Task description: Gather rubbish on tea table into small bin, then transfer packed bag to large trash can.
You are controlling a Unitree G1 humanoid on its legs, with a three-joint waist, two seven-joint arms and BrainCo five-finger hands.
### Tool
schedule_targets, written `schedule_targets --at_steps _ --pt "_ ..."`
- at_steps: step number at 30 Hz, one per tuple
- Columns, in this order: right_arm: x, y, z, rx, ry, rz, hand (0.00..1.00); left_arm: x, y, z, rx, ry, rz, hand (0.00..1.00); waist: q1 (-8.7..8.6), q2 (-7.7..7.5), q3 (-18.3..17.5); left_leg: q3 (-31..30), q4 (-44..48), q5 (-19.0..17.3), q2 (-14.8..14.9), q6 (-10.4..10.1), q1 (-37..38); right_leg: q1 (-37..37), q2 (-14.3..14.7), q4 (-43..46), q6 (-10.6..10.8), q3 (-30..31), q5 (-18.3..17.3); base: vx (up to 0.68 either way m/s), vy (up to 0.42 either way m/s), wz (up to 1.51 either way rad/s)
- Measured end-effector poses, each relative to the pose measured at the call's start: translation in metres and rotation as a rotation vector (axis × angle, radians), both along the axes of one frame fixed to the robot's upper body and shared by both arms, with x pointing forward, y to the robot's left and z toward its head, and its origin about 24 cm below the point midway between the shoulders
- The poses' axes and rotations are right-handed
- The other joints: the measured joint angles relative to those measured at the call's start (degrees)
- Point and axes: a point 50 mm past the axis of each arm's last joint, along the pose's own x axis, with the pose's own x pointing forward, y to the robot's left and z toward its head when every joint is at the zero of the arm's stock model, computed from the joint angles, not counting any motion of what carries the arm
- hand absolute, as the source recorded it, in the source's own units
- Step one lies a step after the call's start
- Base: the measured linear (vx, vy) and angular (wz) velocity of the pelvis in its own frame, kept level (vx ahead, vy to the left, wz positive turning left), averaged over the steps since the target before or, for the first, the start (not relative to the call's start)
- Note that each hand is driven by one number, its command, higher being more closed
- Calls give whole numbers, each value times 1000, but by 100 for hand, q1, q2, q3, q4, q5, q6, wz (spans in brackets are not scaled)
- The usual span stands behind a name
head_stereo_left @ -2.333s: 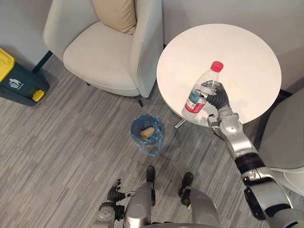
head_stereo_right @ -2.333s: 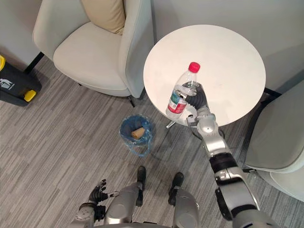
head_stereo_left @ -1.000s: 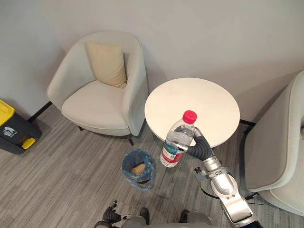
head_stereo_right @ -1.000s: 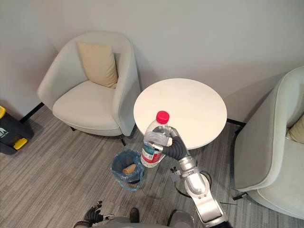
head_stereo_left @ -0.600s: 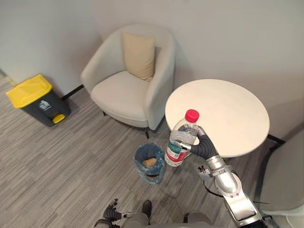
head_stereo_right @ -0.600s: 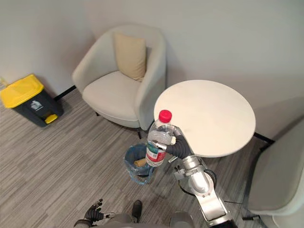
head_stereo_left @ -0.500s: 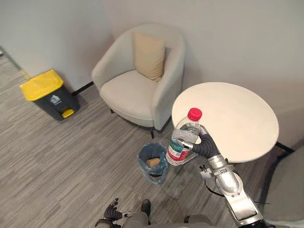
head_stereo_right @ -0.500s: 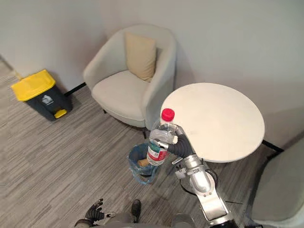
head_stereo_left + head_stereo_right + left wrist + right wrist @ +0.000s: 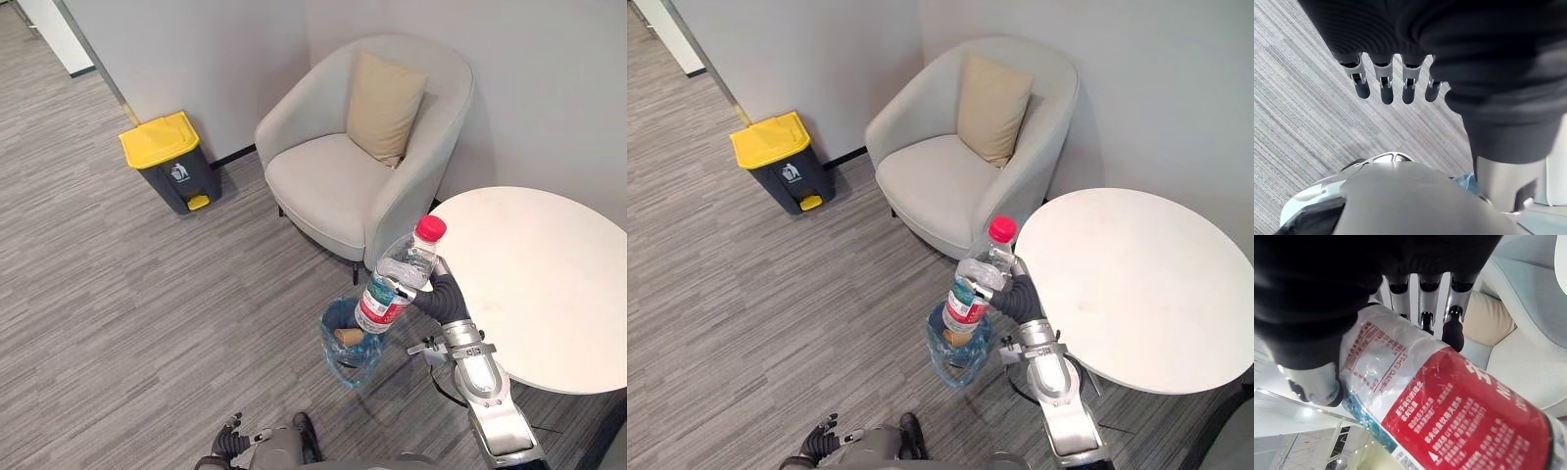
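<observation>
My right hand (image 9: 438,296) is shut on a clear plastic bottle (image 9: 396,281) with a red cap and a red label, tilted in the air. The bottle hangs off the table's left edge, just above the right rim of the small bin (image 9: 349,345), which is lined with a blue bag. A brown piece of rubbish (image 9: 347,337) lies inside the bin. In the right wrist view the fingers (image 9: 1453,329) wrap over the bottle (image 9: 1449,406). My left hand (image 9: 1382,81) hangs low by my side with straight fingers, over the carpet. The round white tea table (image 9: 554,284) is bare.
A dark large trash can with a yellow lid (image 9: 168,160) stands by the wall at the far left. A light grey armchair (image 9: 333,186) with a beige cushion (image 9: 385,93) sits behind the small bin, close to the table. Grey striped carpet spreads to the left.
The camera has swung left, so the whole scene has shifted right. My right hand has carried the bottle from over the table to above the small bin's rim.
</observation>
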Motion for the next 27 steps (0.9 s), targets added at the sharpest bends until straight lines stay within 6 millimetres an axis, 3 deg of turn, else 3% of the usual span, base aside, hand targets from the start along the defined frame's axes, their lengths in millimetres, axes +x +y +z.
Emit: schedule_targets --at_steps 4,5,8,9,11,13,14,15,18,20,24,26,27 --pt "1 1 -2 4 6 -1 100 2 5 2 11 -11 -12 0 -6 -179 59 39 603 -571 -96 -45 -154 -388 -353 899 86 125 -583 43 66 -7" --pt "2 1 -4 -3 17 0 100 5 6 3 14 -19 -21 0 -2 -221 54 13 791 -730 -90 -16 -216 -547 -449 1371 115 214 -616 177 91 3" --pt "3 5 -14 -29 68 13 100 7 9 4 22 -23 -23 0 -33 -217 45 -154 885 -806 -94 82 -157 -1092 -502 2580 -129 419 -285 178 67 19" --pt "3 8 -17 -29 81 23 100 7 7 4 19 -18 -27 0 -57 -240 53 -284 769 -801 -89 74 -41 -1227 -472 2846 -142 428 -362 229 15 36" --pt "4 14 -15 -36 75 53 100 6 9 3 27 -2 -34 0 -52 -250 47 -365 483 -731 -85 -18 156 -1459 -380 2634 -200 409 -542 197 -47 28" --pt "8 19 -12 -47 56 75 100 4 8 3 26 6 -36 0 -63 -241 29 -380 126 -597 -64 -146 441 -1830 -243 2093 -211 269 -493 186 -115 23" --pt "10 19 -10 -47 50 75 100 4 9 3 29 6 -37 0 -65 -275 7 -416 83 -580 -93 -187 483 -1900 -155 1595 -285 271 -215 190 -148 53" --pt "10 17 -11 -50 52 70 100 3 13 2 38 17 -37 0 -138 -348 -31 -585 131 -614 -149 -246 512 -1892 -121 1331 -290 298 445 220 -157 52" --pt "10 11 -13 -78 67 62 100 -6 -2 -3 -2 42 -25 0 -147 78 -110 -663 75 -586 118 -321 534 -1644 120 936 -333 133 464 200 -145 16" --pt "6 6 -19 -76 91 42 100 -7 -5 -3 -12 45 -19 0 -160 177 -106 -653 425 -580 306 -329 453 -1395 262 685 -381 36 451 152 -142 16" --pt "-3 1 -27 -45 135 24 100 -5 -3 -2 -20 31 8 0 -138 189 -70 -650 2078 -320 936 -421 131 -435 643 -67 -523 -40 537 167 -107 -4" --pt "-4 4 -22 -27 114 27 100 -4 -1 -2 -14 32 7 0 -139 82 -32 -680 2202 -255 910 -414 75 -320 619 -245 -568 8 612 136 -12 -17" --pt "-2 5 -17 -8 91 23 100 -3 -1 -2 -15 29 6 0 -143 102 -6 -729 1959 -607 769 -427 73 -338 579 -330 -592 102 673 117 28 -21"
